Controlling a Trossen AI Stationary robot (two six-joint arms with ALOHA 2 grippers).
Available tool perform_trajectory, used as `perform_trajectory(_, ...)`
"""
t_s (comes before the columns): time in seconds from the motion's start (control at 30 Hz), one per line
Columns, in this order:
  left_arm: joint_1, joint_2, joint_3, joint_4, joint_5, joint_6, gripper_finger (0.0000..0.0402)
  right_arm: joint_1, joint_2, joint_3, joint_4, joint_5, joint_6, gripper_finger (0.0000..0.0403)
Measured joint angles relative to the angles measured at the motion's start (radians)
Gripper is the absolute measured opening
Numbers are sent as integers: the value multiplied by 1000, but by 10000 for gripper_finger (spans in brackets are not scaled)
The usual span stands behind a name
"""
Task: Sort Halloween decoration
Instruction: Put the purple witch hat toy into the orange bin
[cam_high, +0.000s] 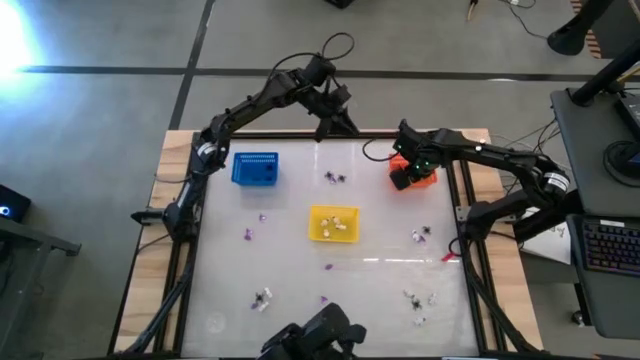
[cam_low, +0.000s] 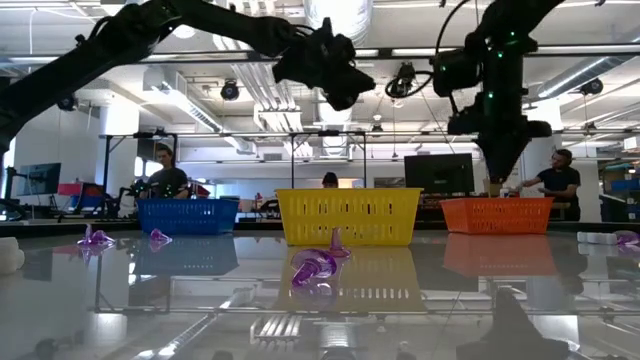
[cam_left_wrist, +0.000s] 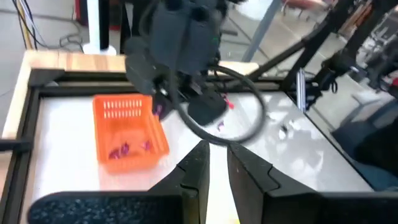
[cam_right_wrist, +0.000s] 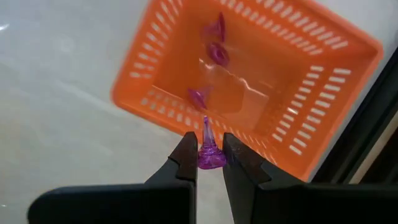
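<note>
— So, nearest the low camera?

— A purple trinket (cam_low: 318, 266) on the glossy table (cam_low: 420, 320), in front of the yellow basket (cam_low: 348, 217); more purple bits (cam_low: 95, 238) lie off toward the blue basket (cam_low: 187, 215).

— And the right gripper (cam_right_wrist: 209, 163)?

— Its wrist camera shows the fingers pinched on a purple pointed trinket (cam_right_wrist: 209, 149), poised above the orange basket (cam_right_wrist: 261, 81), where three purple pieces (cam_right_wrist: 214, 53) lie already (the low view hides that grip entirely).

— The left gripper (cam_left_wrist: 217, 163)?

— Up near the table's far edge, its fingers a narrow slit apart, nothing between them.

— From overhead?

— White pieces (cam_high: 338, 224) in the yellow basket; loose trinkets (cam_high: 335, 178) scattered around the table.
</note>
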Motion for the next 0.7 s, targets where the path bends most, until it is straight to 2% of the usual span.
perform_trajectory(0.13,0,-22,0,-96,-9,37,38,-22,0,-37,24,4,-4,57)
perform_trajectory(0.3,1,-22,0,-198,-55,90,38,-46,0,-48,64,7,-49,58)
perform_trajectory(0.5,1,-23,0,-248,-79,108,38,-68,0,-45,99,8,-63,54)
perform_trajectory(0.7,1,-23,0,-248,-78,109,38,-73,0,-45,99,8,-67,76)
